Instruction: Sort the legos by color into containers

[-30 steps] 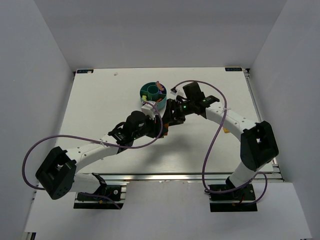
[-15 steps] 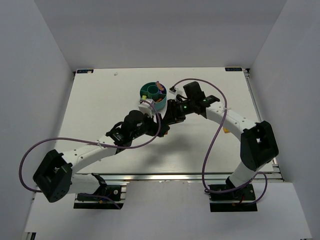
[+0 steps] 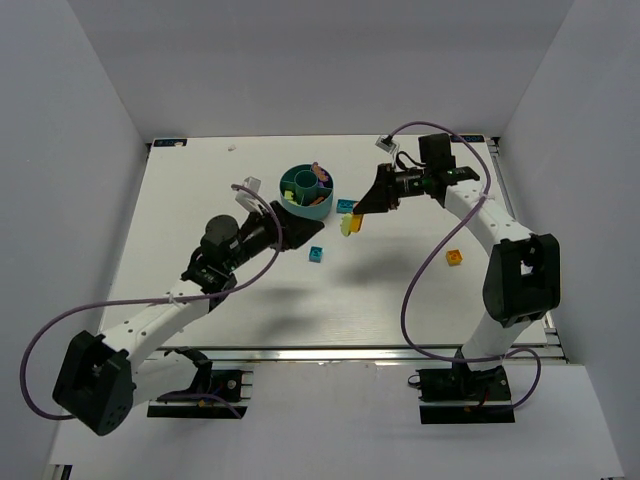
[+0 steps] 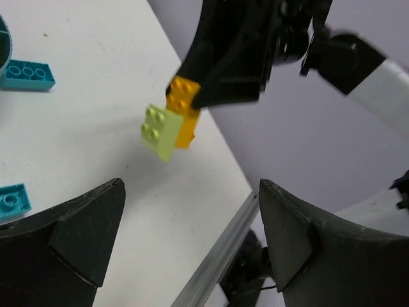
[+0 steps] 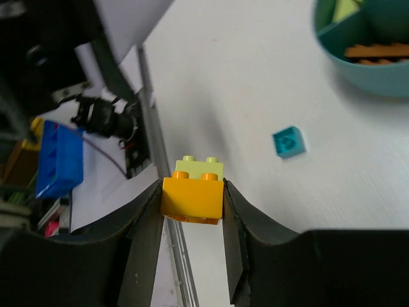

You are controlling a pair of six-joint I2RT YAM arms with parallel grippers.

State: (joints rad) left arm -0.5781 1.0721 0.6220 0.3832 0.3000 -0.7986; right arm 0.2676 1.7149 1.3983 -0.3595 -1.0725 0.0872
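My right gripper (image 5: 192,192) is shut on an orange lego (image 5: 192,199) with a lime lego (image 5: 199,167) stuck to its far side, held above the table. The top view puts this gripper (image 3: 356,214) right of the teal bowl (image 3: 322,207). My left gripper (image 4: 192,188) is open and empty, facing that orange lego (image 4: 181,114) and lime lego (image 4: 159,132); in the top view it (image 3: 298,232) sits below the bowl. On the table lie a long teal lego (image 3: 346,206), a small teal lego (image 3: 316,254) and an orange lego (image 3: 454,257). Orange legos (image 5: 377,51) lie in one bowl compartment.
The table's front rail (image 3: 350,352) runs just beyond the arm bases, and grey walls close in three sides. Purple cables (image 3: 420,270) loop off both arms. A blue object (image 5: 59,160) sits past the table edge in the right wrist view.
The two grippers were together below the bowl. My left gripper has opened and drawn back left; my right arm has lifted away to the right with the joined orange and lime legos.
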